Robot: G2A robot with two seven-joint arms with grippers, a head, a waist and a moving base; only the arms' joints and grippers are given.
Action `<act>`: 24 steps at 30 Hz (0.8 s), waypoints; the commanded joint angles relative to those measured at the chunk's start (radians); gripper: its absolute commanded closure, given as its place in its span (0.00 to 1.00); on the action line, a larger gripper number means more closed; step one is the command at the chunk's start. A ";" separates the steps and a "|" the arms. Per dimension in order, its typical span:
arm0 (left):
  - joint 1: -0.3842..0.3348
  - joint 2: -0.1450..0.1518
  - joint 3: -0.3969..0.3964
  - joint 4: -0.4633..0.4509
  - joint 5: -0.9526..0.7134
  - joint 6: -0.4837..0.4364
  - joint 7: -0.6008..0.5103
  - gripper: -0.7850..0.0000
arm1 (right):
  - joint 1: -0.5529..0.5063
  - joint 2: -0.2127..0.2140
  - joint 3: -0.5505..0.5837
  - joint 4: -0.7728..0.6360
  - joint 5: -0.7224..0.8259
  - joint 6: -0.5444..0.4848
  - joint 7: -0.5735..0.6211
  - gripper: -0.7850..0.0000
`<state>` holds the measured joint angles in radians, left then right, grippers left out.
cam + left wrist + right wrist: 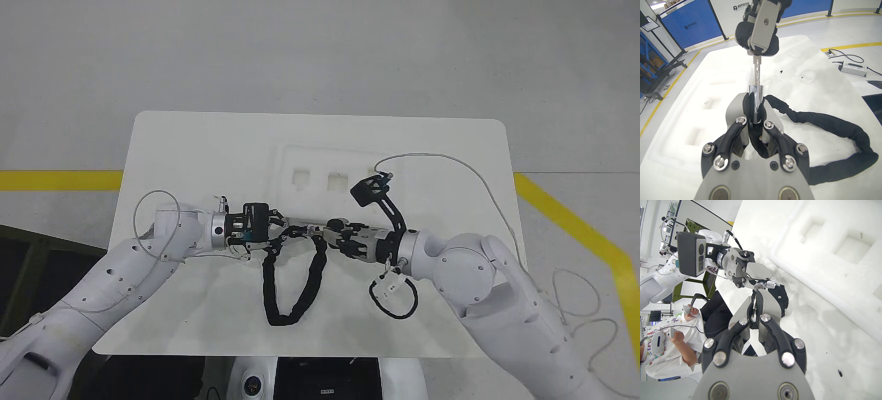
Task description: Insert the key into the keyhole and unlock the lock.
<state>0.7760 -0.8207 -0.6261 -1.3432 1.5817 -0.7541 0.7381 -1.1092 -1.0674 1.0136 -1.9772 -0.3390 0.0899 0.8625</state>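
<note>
My left gripper (755, 103) is shut on the chrome lock cylinder (756, 92), held above the white table (450, 160). The lock's black fabric-covered chain (829, 121) hangs down and loops across the table. Facing it, my right gripper (758, 50) is shut on the head of a silver key (757, 73). The key's tip meets the cylinder's end face, and most of the blade is outside. In the top view the two grippers, left (290, 231) and right (328, 236), stand nose to nose over the table's middle, with the chain (272, 292) drooping below them. The right wrist view shows the keyhole face (759, 286) just beyond my right gripper (755, 299).
A white foam tray (300, 158) with square recesses lies on the table behind the grippers. A thin grey cable (470, 170) arcs over the table's right part. A black cable loop (393, 297) hangs by the right forearm. A seated person holding controllers shows beyond the table's edge.
</note>
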 commanded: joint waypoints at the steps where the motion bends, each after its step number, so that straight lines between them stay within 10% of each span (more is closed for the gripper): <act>1: 0.000 0.000 0.000 0.000 0.000 0.000 0.000 1.00 | 0.001 -0.001 -0.002 0.002 0.000 0.001 -0.001 1.00; 24: 0.000 0.000 0.000 0.000 0.000 0.000 0.000 1.00 | 0.027 -0.017 -0.030 0.041 -0.014 0.019 -0.017 1.00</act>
<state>0.7760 -0.8207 -0.6261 -1.3432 1.5817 -0.7541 0.7381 -1.0824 -1.0835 0.9843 -1.9375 -0.3520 0.1073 0.8471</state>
